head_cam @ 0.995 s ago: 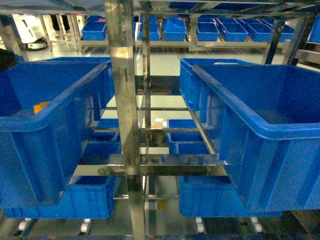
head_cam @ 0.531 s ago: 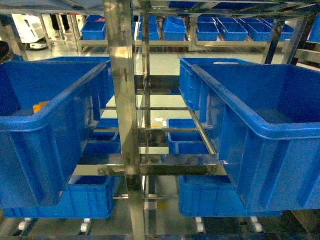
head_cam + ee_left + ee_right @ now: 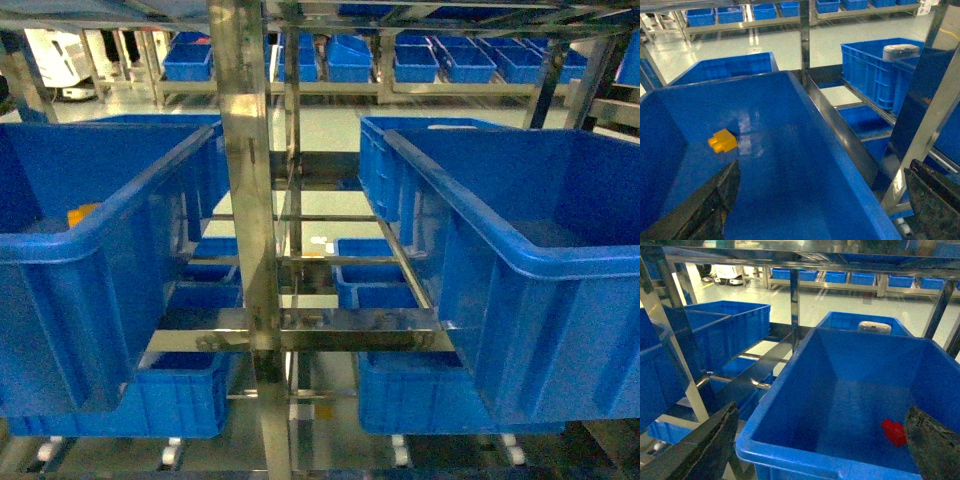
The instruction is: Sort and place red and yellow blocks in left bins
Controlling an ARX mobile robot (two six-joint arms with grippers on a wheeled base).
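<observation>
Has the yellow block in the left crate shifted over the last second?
No. The yellow block sits at the same spot against the left crate wall.

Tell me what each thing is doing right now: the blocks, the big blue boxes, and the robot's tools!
Yellow block: lying on the floor of the left crate, loose.
Red block: lying on the floor of the right crate, loose.
Left crate: open-topped, holding only the yellow block.
Right crate: open-topped, red block inside.
Left tool: open, empty.
Right tool: open, empty.
</observation>
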